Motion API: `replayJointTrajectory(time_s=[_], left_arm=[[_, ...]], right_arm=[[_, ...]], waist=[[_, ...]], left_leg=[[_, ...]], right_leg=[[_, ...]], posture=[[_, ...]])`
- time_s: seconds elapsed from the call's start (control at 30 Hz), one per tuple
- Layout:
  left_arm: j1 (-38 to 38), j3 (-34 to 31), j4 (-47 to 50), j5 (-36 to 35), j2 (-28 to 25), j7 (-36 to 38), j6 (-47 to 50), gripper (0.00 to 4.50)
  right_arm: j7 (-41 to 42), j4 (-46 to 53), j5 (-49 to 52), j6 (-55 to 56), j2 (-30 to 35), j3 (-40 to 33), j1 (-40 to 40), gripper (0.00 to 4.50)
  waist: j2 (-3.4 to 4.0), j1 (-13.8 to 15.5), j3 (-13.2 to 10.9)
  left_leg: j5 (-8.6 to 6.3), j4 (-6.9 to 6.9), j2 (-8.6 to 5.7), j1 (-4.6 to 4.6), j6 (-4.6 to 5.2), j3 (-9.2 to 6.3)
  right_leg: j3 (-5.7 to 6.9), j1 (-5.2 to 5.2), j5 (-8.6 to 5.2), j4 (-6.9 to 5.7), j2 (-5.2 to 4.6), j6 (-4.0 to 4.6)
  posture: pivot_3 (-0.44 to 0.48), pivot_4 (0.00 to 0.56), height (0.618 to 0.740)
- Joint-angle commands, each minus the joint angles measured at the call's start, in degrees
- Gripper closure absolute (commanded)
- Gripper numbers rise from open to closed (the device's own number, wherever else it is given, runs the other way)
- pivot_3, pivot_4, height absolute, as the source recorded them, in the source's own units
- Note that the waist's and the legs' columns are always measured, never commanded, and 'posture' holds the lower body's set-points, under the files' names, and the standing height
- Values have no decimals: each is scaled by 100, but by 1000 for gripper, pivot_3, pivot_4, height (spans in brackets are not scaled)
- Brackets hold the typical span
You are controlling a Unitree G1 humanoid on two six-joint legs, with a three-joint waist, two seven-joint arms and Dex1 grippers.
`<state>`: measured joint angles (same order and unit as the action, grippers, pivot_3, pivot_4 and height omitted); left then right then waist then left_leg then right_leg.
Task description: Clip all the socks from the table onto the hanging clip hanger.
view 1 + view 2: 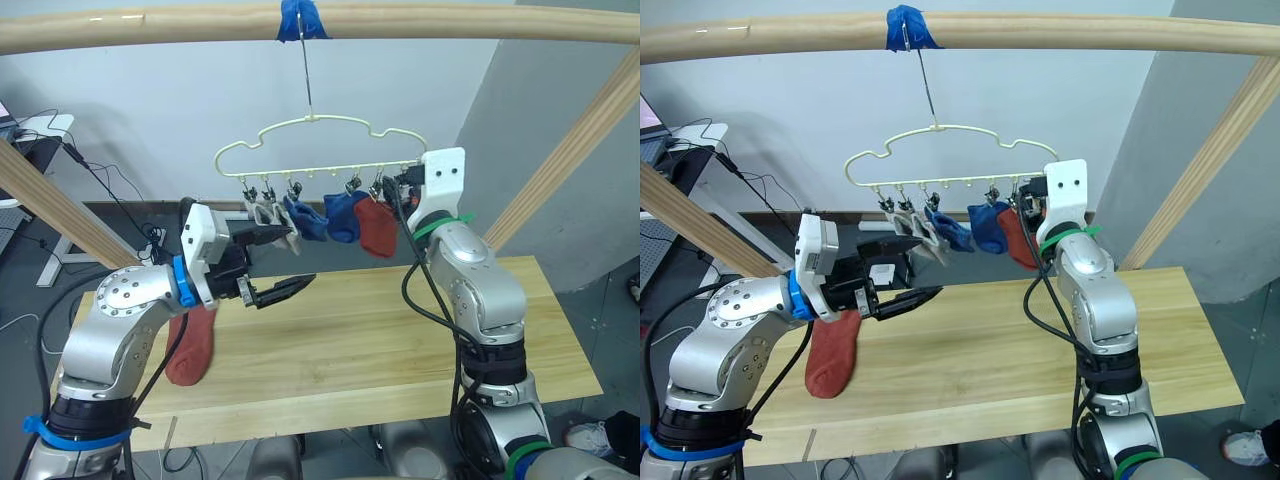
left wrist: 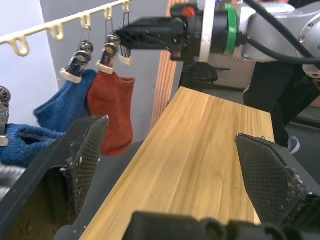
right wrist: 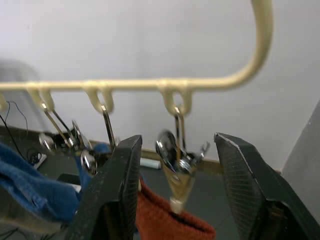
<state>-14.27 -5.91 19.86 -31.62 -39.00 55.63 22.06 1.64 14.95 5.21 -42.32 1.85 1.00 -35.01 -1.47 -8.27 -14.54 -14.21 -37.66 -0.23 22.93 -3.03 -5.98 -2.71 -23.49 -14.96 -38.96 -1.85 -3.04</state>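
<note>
The cream clip hanger [image 1: 318,160] hangs by its hook from the pole. Clipped along it are light grey socks [image 1: 263,213], two blue socks [image 1: 345,216] and a rust-red sock [image 1: 378,228]. Another rust-red sock [image 1: 190,346] lies on the table [image 1: 400,330] at its left, partly under my left arm. My left gripper [image 1: 300,258] is open and empty, in the air just below the grey socks. My right gripper [image 3: 175,170] is raised at the hanger's right end and open, its fingers either side of a metal clip [image 3: 176,161] above the hung red sock [image 3: 167,225].
A round wooden pole [image 1: 400,20] with blue tape [image 1: 300,18] carries the hanger, with slanted wooden legs [image 1: 575,145] at both sides. A desk with cables [image 1: 40,140] stands at the far left behind the table.
</note>
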Motion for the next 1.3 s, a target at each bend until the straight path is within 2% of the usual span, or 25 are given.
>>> replayJointTrajectory(time_s=[0.03,0.93,1.3], left_arm=[[-80,-29,81,-29,-1,4,-85,0],[-178,72,23,-16,29,14,-93,0],[-213,104,-17,-2,29,55,-111,0]], right_arm=[[-117,154,-81,204,-35,-17,-70,2104],[-347,275,-235,203,-135,-5,190,2104],[-525,610,-119,-108,-474,-90,224,2104]], waist=[[0,1,0],[0,-11,0],[0,-13,0]], left_leg=[[0,2,0,0,0,1],[2,66,2,1,-1,12],[2,66,2,1,-1,12]], right_leg=[[-1,-1,0,0,0,0],[-11,-29,-2,12,0,5],[-11,-29,-2,12,0,5]], posture=[[-212,211,740],[-220,212,740],[-224,211,740]])
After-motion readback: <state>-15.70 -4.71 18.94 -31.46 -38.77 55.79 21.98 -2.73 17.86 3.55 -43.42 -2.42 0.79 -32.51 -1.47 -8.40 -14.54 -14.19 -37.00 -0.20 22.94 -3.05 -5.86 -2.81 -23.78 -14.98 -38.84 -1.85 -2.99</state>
